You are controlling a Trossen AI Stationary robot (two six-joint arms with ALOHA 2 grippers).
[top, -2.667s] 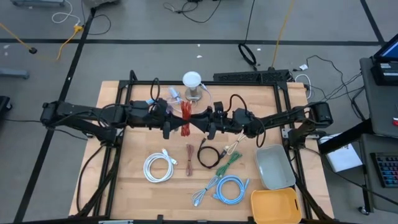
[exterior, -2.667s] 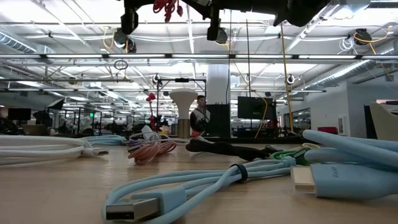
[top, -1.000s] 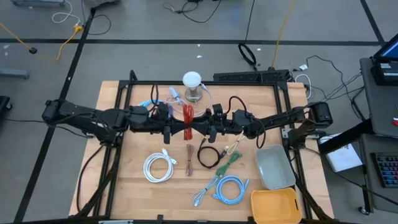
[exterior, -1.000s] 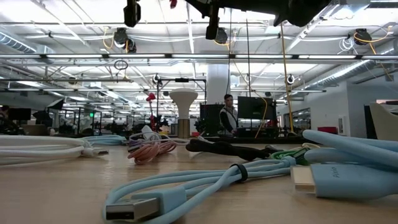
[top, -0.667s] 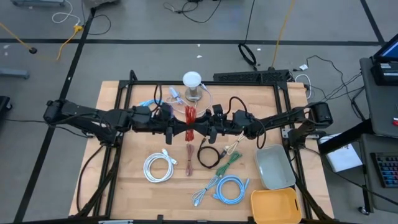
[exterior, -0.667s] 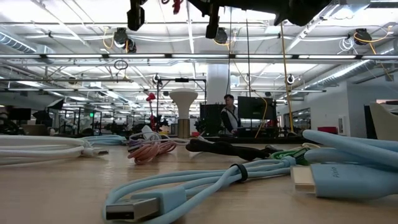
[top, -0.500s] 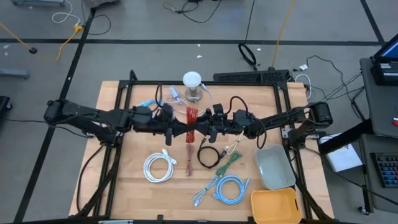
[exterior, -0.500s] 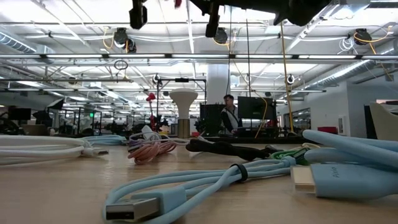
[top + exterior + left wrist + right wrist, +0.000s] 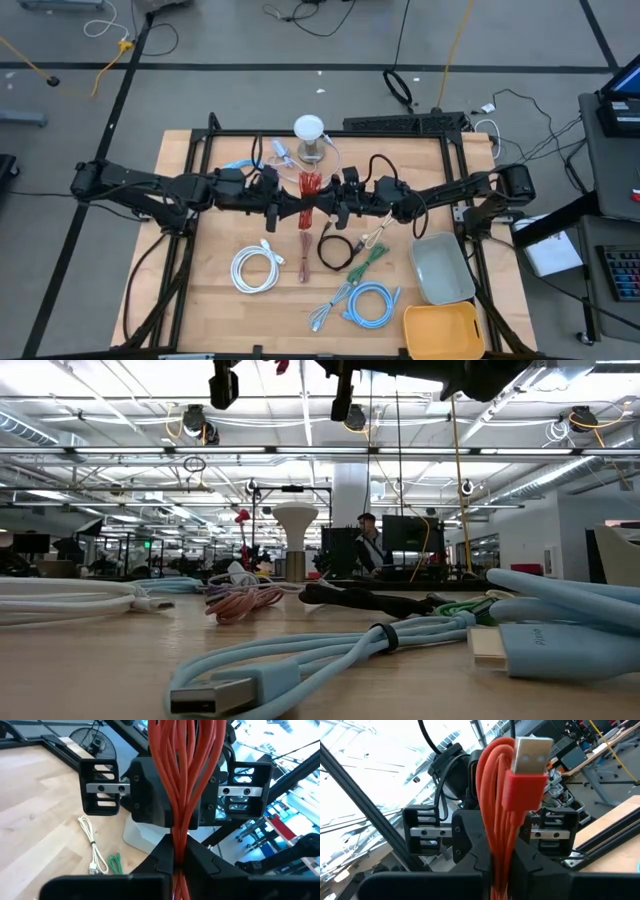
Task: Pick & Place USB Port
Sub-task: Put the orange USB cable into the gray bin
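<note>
Two dark robot arms reach toward each other above the middle of a light wooden table (image 9: pixel 215 300) and meet over its centre. Between them hangs a bundled red USB cable (image 9: pixel 305 187), lifted clear of the tabletop. The left gripper (image 9: pixel 288 209) comes in from the left and is clamped on the red strands; its wrist view shows its two dark fingers (image 9: pixel 159 857) pressed together around the bundle (image 9: pixel 182 780). The right gripper (image 9: pixel 325 208) faces it from the right, and its wrist view shows its fingers (image 9: pixel 480 857) closed on the same cable (image 9: pixel 495 795), whose silver plug (image 9: pixel 532 752) sticks up just above a red moulded collar.

On the table below lie a coiled white cable (image 9: pixel 256 268), a pink cable (image 9: pixel 304 256), a black cable (image 9: pixel 336 248), a green cable (image 9: pixel 370 260) and a coiled light blue cable (image 9: pixel 372 303). A grey tray (image 9: pixel 441 266) and a yellow tray (image 9: pixel 443 331) sit at the right front corner. A small white lamp (image 9: pixel 309 133) stands near the far edge.
</note>
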